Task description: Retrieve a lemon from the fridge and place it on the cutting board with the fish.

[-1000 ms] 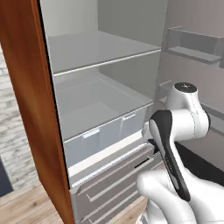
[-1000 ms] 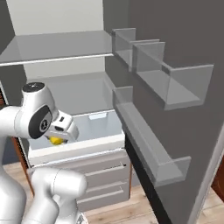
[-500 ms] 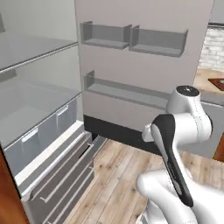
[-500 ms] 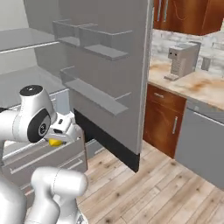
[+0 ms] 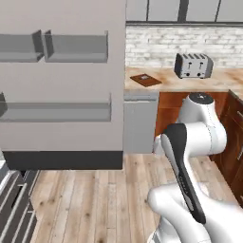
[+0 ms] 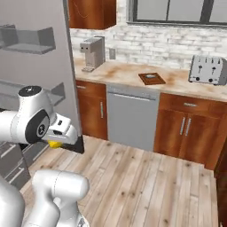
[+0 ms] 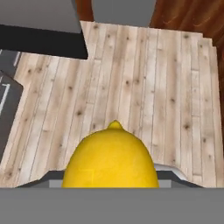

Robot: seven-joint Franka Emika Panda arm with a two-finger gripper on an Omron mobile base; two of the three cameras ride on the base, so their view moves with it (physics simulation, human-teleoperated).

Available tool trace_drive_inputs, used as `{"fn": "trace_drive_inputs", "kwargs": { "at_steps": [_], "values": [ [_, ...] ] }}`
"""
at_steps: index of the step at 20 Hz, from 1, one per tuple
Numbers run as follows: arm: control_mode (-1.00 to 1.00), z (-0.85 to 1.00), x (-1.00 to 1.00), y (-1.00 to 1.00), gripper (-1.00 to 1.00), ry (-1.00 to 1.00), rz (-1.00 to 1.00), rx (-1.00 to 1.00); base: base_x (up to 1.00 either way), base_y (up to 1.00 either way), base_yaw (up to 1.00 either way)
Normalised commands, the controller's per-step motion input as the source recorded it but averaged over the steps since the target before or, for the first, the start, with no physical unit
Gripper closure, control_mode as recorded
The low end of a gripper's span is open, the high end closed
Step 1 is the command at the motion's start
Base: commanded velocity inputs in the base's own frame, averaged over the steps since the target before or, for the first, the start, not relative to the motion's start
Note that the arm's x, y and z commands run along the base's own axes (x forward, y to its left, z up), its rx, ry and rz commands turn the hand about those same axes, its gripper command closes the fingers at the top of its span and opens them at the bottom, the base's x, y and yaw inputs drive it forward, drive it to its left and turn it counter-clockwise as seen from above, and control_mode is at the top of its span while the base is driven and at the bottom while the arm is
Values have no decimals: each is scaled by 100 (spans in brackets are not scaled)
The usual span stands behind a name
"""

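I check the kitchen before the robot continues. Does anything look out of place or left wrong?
Yes: the fridge door stands wide open into the room, its shelves facing the base. The gripper holds the lemon. The cutting board lies flat on the counter; nothing is spilled.

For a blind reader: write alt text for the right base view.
The white arm's pincer carries a yellow lemon low at left, beside the open fridge door. Across the wooden floor, a counter holds a cutting board and a toaster.
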Motion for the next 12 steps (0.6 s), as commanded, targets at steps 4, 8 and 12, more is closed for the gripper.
{"fn": "trace_drive_inputs", "kwargs": {
  "at_steps": [4,8,12],
  "values": [
    [100,0,0,0,100,0,0,0,-4,-84,-42],
    [100,0,0,0,100,0,0,0,61,-91,-1],
    [100,0,0,0,100,0,0,0,63,-59,-4]
  ]
}}
